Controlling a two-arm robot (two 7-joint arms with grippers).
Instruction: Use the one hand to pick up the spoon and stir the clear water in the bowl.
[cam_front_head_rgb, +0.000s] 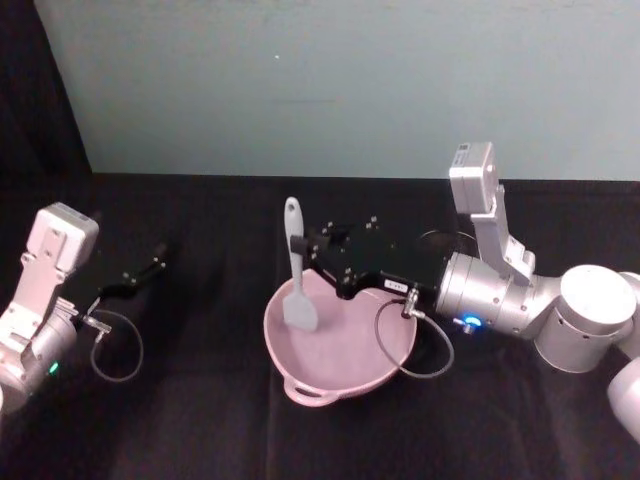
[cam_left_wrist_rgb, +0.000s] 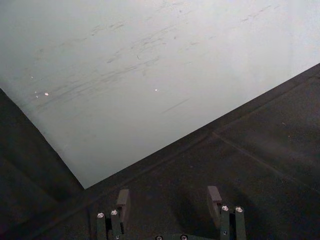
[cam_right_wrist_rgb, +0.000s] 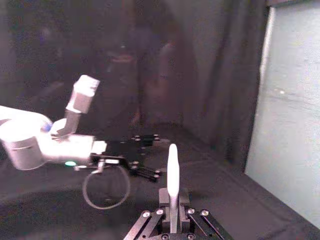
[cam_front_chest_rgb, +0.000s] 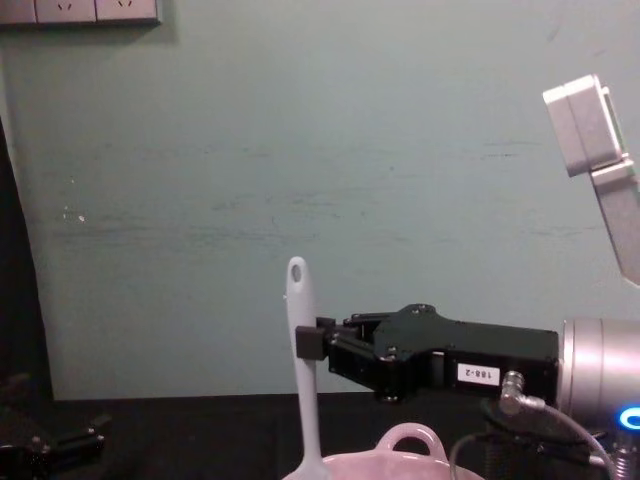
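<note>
Your right hand (cam_front_head_rgb: 308, 252) clamped on the spoon (cam_front_head_rgb: 296, 285) handle, spoon upright, its head inside the bowl (cam_front_head_rgb: 283, 352) near the left rim, dark counter (cam_front_head_rgb: 200, 420) all around, your left hand (cam_front_head_rgb: 152, 262) open, well apart.

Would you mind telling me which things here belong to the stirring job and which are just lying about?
Part of the job:
- spoon, upright, head down at the bowl
- pink bowl
- right gripper, fingers shut on the spoon's handle

Just lying about:
- left gripper, parked far left, fingers open
- wall sockets, high up behind
</note>
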